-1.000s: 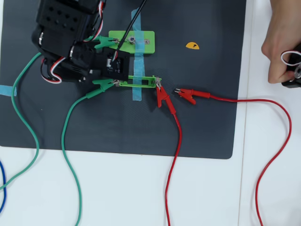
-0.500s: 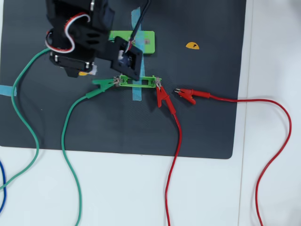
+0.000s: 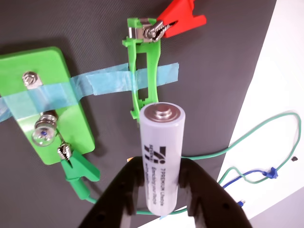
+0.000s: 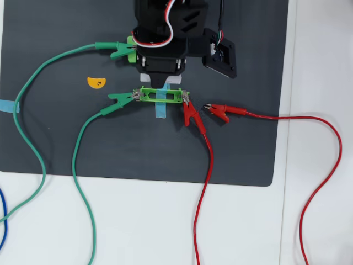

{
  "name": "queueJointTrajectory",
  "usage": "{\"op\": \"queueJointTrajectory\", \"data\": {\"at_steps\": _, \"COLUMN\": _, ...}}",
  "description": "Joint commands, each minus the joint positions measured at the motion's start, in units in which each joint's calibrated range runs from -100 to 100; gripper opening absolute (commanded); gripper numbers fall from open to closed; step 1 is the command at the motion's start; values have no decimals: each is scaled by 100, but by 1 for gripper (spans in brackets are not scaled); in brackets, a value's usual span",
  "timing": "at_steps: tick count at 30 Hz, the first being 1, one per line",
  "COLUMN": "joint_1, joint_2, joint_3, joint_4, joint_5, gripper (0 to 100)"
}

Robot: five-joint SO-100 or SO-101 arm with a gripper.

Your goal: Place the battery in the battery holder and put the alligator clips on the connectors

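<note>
In the wrist view my gripper (image 3: 160, 187) is shut on the battery (image 3: 160, 147), a white cylinder with dark print, its silvery end pointing at the battery holder (image 3: 144, 71). The narrow green frame is empty. A red alligator clip (image 3: 179, 20) bites the holder's far metal tab. In the overhead view the arm (image 4: 171, 33) hangs just behind the battery holder (image 4: 160, 95), which has a green clip (image 4: 121, 99) on its left end and a red clip (image 4: 191, 114) on its right. A second red clip (image 4: 223, 110) lies loose to the right.
A wider green plate (image 3: 45, 102) with screws is taped down with blue tape (image 3: 109, 80), and a green clip (image 3: 78, 171) grips its corner. An orange half-disc sticker (image 4: 96, 82) lies on the black mat (image 4: 138, 149). Red and green wires trail onto the white table (image 4: 248, 221).
The arm has swung right from the mat's left side to above the green plate, behind the holder. The orange sticker is uncovered. The hand at the right edge is gone.
</note>
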Motion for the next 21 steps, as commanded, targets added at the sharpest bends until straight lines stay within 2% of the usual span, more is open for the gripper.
{"op": "queueJointTrajectory", "data": {"at_steps": 1, "joint_1": -283, "joint_2": 261, "joint_3": 209, "joint_4": -729, "joint_5": -46, "gripper": 1}}
{"op": "queueJointTrajectory", "data": {"at_steps": 11, "joint_1": -334, "joint_2": 1146, "joint_3": 367, "joint_4": -1709, "joint_5": -46, "gripper": 1}}
{"op": "queueJointTrajectory", "data": {"at_steps": 21, "joint_1": -304, "joint_2": 1410, "joint_3": 385, "joint_4": -1777, "joint_5": -150, "gripper": 1}}
